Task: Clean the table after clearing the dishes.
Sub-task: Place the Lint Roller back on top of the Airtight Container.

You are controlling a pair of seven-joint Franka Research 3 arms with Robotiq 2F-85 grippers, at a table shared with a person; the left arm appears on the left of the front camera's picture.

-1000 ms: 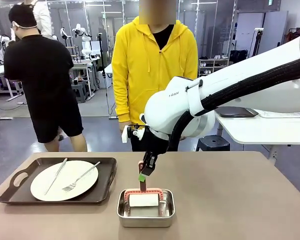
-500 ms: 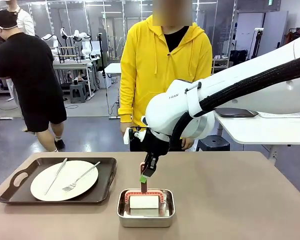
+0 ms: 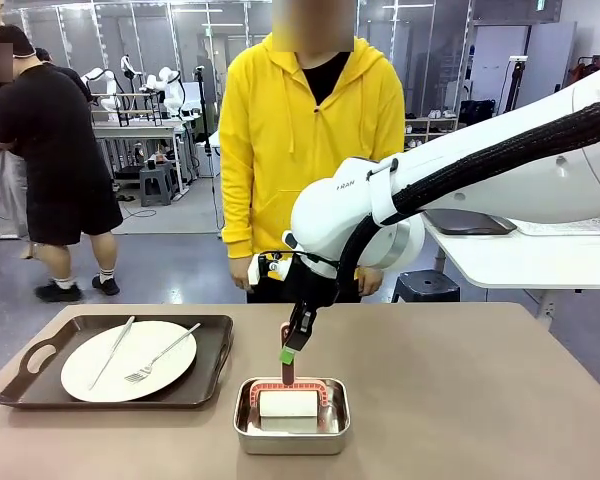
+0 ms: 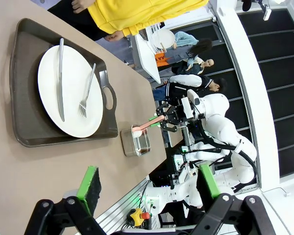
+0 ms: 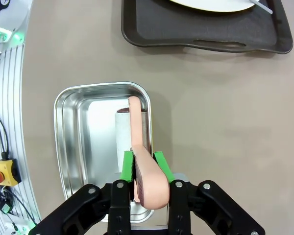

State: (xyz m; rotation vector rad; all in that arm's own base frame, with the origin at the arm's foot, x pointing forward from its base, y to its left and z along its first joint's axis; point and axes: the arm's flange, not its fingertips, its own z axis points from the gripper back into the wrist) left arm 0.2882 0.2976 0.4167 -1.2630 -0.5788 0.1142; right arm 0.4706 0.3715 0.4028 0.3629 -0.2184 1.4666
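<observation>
Handle [image 5: 137, 125] is pinched in our right gripper [image 5: 143, 164], its length running down ahead into the pan [image 5: 63, 147] beneath; bare table [image 3: 460, 400] lies right of it, tray [image 3: 212, 355] with plate [image 3: 85, 365] left, nearer our open left gripper [image 4: 148, 182].

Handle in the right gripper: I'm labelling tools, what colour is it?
Salmon pink; the handle shows best in the right wrist view.

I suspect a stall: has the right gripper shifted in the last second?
No. The right gripper, shut on the pink handle, sits at the same spot above the steel pan's far rim.
</observation>
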